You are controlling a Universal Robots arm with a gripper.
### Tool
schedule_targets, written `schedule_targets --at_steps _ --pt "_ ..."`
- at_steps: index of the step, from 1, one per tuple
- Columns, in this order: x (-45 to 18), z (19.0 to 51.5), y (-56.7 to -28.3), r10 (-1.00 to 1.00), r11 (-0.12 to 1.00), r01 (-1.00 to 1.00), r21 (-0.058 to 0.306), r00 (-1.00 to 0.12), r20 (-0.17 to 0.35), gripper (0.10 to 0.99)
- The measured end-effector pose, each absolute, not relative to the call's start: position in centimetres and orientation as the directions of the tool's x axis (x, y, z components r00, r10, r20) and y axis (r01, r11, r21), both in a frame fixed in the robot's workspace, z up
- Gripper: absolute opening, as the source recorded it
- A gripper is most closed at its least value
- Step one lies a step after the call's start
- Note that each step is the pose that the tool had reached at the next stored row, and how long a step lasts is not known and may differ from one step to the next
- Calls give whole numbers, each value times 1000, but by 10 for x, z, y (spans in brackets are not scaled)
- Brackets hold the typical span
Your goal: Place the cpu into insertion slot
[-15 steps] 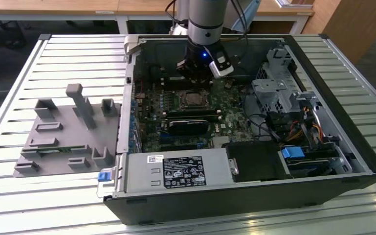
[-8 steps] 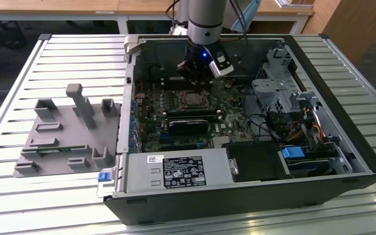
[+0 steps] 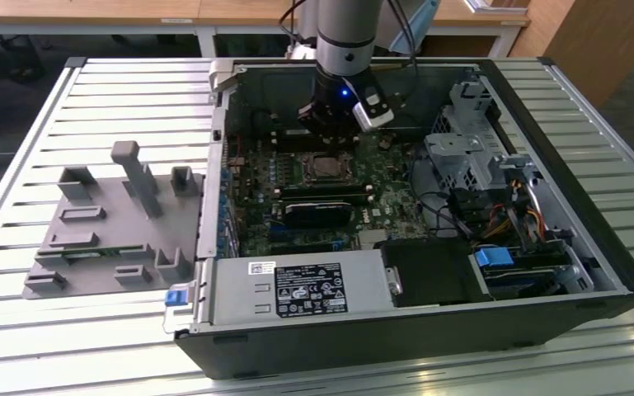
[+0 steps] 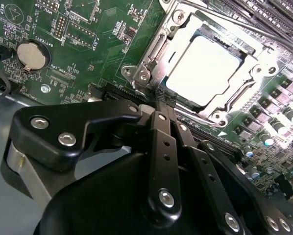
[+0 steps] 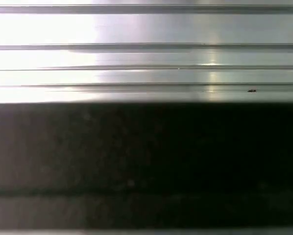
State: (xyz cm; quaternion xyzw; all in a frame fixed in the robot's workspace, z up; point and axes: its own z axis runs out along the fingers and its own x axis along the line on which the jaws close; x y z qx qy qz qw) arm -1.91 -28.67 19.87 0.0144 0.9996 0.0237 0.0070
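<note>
One slatted metal table (image 3: pixel 63 330) under computer case (image 3: pixel 580 247)

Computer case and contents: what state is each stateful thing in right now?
computer case: side open, lying flat.
cpu: seated in the insertion slot, silver face up.
gripper: fingers closed together, holding nothing, beside the slot.

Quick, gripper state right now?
Gripper: shut, holding nothing; cpu sits in the insertion slot.
</note>
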Motion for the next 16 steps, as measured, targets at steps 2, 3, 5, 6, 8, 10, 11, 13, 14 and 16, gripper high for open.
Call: schedule_targets --at_steps 2,3,5,6,8,10,11,13,14,16 --pt "-19 198 -286 29 998 28 48 -999 -14 106" --pt "-19 198 -286 29 998 28 48 -999 -13 106" --pt "-19 197 -286 29 998 29 48 -999 -13 106" --pt "-19 197 -286 29 998 29 48 -999 -13 106" --pt "-19 196 -286 29 998 28 48 -999 -13 106" --pt "-19 196 -286 29 998 29 48 -999 -13 106" --pt "-19 196 -286 29 998 29 48 -999 -13 106" --pt "-19 196 -286 29 998 29 52 -999 -13 106" --pt "-19 196 -286 29 998 29 53 -999 -13 106" --pt "-18 197 -285 29 998 29 55 -999 -14 106"
